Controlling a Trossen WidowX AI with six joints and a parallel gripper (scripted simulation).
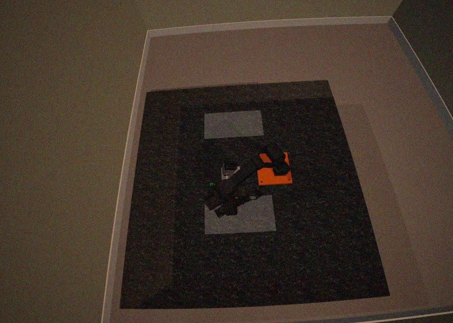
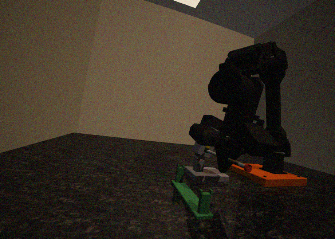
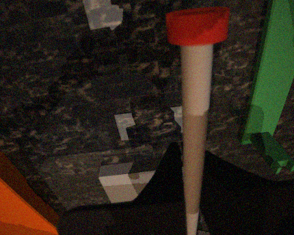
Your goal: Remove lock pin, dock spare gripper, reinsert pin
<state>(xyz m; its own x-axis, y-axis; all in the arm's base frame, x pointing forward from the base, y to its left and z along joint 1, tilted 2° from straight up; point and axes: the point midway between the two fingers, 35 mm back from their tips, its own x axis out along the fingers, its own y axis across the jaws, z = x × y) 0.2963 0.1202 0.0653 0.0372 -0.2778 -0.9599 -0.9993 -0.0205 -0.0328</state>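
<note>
My gripper (image 2: 224,160) (image 3: 179,148) is shut on the lock pin (image 2: 236,163) (image 3: 197,78), a pale shaft with a red head. The pin is held above the table with its head toward the exterior camera. Its far end points toward the grey mount (image 2: 199,164) (image 3: 118,191) (image 1: 224,174), which has a light base plate, a short post and a blocky socket on top. In the exterior view the far end overlaps the socket area; I cannot tell whether it touches. A small yellow part (image 2: 207,147) shows there. The spare gripper cannot be made out clearly.
A green cradle (image 2: 186,194) (image 3: 274,68) (image 1: 211,184) with two upright posts stands in front of the mount. The orange base plate (image 2: 286,181) (image 1: 274,179) (image 3: 18,205) under my arm lies beside the mount. Pale rectangles (image 1: 234,125) (image 1: 248,219) show on the dark surface.
</note>
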